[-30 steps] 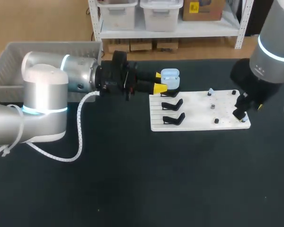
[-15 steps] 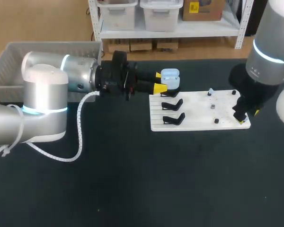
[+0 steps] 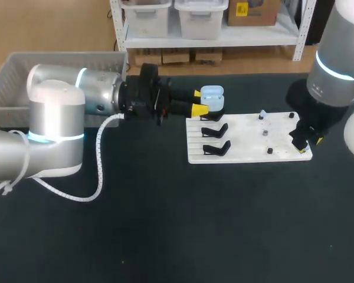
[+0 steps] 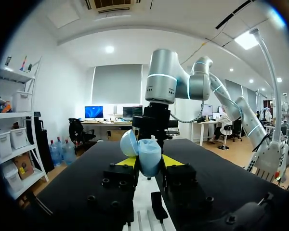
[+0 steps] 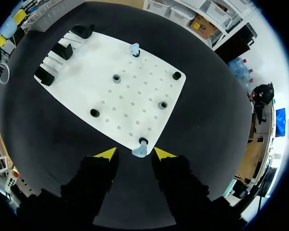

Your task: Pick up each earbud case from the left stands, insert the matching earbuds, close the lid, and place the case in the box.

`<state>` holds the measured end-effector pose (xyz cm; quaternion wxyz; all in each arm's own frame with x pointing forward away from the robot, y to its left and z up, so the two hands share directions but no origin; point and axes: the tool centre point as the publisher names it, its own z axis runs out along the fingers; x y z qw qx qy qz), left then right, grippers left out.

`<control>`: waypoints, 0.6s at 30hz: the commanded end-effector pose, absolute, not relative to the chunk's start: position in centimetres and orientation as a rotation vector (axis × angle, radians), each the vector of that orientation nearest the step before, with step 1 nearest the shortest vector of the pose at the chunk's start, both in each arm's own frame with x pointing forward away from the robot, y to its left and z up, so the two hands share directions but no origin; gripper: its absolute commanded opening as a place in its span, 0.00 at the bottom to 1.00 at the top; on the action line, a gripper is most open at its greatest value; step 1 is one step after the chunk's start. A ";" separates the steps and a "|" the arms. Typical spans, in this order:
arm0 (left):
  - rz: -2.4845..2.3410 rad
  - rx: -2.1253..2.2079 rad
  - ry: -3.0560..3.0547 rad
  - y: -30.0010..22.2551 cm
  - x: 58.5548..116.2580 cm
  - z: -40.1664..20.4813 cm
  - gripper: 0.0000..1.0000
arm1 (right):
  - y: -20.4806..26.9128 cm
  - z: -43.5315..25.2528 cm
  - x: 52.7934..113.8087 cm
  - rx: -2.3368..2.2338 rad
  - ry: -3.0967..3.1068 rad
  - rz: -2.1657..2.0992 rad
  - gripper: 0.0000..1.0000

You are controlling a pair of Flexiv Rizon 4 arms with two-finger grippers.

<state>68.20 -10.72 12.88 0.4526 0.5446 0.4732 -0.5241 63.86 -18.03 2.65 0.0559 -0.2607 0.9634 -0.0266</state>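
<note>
My left gripper (image 3: 198,101) is shut on a light-blue earbud case (image 3: 212,94) with its lid up, held over the far left corner of the white board (image 3: 242,154). In the left wrist view the case (image 4: 148,155) sits between the yellow tips of that gripper (image 4: 148,161). My right gripper (image 3: 304,144) points down at the board's near right corner. Its wrist view shows a pale blue earbud (image 5: 138,151) on a peg between the gripper's (image 5: 135,153) fingers, with a gap on each side. A second earbud (image 5: 135,48) stands on a far peg.
Three empty black stands (image 3: 215,131) (image 3: 217,147) line the board's left side. Several black pegs (image 5: 163,105) dot the board (image 5: 106,57). A grey basket (image 3: 23,71) sits at the table's back left. The black table (image 3: 194,224) is open in front of the board.
My right arm has shifted slightly left and lower over the board's corner, and its fingers have drawn closer around the earbud. The left arm and case have not moved.
</note>
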 end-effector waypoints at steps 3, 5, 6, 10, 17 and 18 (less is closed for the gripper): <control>-1.289 1.340 1.168 -10.7 68.0 12.8 0.00 | -18.0 2.2 64.1 -0.787 2.925 -0.087 0.44; -1.289 1.340 1.168 -10.7 68.0 12.8 0.00 | -18.0 2.2 64.1 -0.785 2.926 -0.089 0.43; -1.289 1.340 1.168 -10.7 68.0 12.8 0.00 | -18.0 2.2 64.1 -0.785 2.926 -0.090 0.43; -1.289 1.340 1.168 -10.7 68.0 12.8 0.00 | -18.1 2.0 64.1 -0.774 2.928 -0.092 0.42; -1.289 1.340 1.168 -10.7 68.0 12.8 0.00 | -18.3 1.6 64.2 -0.763 2.933 -0.098 0.40; -1.289 1.340 1.168 -10.7 68.0 12.8 0.00 | -18.3 1.6 64.2 -0.763 2.932 -0.098 0.39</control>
